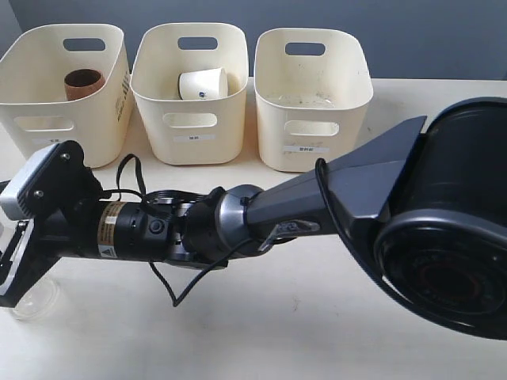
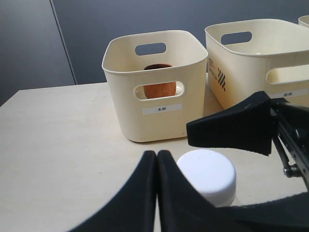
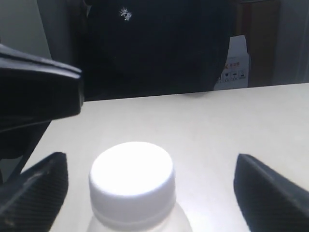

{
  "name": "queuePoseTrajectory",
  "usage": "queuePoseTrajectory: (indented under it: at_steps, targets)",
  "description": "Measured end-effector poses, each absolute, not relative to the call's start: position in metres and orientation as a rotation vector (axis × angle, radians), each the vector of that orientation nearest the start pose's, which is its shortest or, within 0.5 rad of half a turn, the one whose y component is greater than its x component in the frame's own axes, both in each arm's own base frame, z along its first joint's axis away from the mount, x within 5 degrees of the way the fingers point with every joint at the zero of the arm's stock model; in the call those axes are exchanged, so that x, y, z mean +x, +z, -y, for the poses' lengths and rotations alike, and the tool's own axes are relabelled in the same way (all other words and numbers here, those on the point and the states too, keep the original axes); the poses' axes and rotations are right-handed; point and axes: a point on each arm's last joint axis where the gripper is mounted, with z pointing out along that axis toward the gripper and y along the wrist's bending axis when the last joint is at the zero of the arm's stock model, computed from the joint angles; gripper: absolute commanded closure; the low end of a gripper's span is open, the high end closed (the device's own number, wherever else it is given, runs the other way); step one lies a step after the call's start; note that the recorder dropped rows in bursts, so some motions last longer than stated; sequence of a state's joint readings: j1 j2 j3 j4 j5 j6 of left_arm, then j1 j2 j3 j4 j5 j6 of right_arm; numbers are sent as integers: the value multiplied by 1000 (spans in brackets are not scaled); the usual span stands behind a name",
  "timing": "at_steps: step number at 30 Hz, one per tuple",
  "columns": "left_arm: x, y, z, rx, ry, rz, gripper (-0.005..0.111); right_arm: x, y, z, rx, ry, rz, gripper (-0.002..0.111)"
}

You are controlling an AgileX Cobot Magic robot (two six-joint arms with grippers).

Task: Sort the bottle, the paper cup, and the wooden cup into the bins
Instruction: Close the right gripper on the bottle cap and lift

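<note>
Pale desk (image 1: 317, 340) is spreading out in front of a blue-grey wall, with three cream bins lining the top of the exterior view. The wooden cup (image 1: 83, 81) is sitting inside the left bin (image 1: 103, 127), and the paper cup (image 1: 202, 83) is lying tipped over in the middle bin (image 1: 190, 150), so two of the three sorts look done. The right bin (image 1: 317, 119) is showing neither cup, so it is probably meant for the bottle (image 3: 133, 222).

That bottle is standing on the desk at the lower left of the exterior view, apart from every bin. Its white cap (image 3: 131, 169) is filling the bottom centre of the right wrist view. The right gripper (image 3: 149, 162) is stretching across from the right side of the exterior view and hanging released. Its jaws are spread wide on either side of the cap without touching it. I judge they are placed that way so they can close around the neck for a lift. The left gripper (image 2: 157, 157) is sitting clenched on nothing just beside the cap, seemingly out of the other arm's way.
</note>
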State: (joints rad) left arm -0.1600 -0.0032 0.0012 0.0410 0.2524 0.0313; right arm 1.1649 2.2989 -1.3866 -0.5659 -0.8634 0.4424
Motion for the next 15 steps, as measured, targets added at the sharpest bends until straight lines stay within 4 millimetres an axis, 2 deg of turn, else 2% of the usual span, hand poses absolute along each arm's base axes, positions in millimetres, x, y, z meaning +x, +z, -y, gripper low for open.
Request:
queuePoseTrajectory:
  at_steps: [4, 6, 8, 11, 12, 15]
  targets:
    - [54, 190, 8, 192, -57, -1723, 107, 160, 136, -466, -1208, 1254, -1276, 25]
    - [54, 190, 8, 192, -57, -1723, 107, 160, 132, -467, -1204, 1261, -1290, 36]
    - [54, 190, 8, 192, -57, -1723, 107, 161, 127, -468, -1209, 1253, -1312, 60]
    - [54, 190, 8, 192, -57, -1723, 107, 162, 124, -468, -1219, 1236, -1338, 110]
    - [54, 190, 8, 192, -57, -1723, 107, 162, 123, -468, -1220, 1235, -1340, 106]
    - [54, 190, 8, 192, -57, -1723, 107, 161, 123, -468, -1221, 1241, -1343, 107]
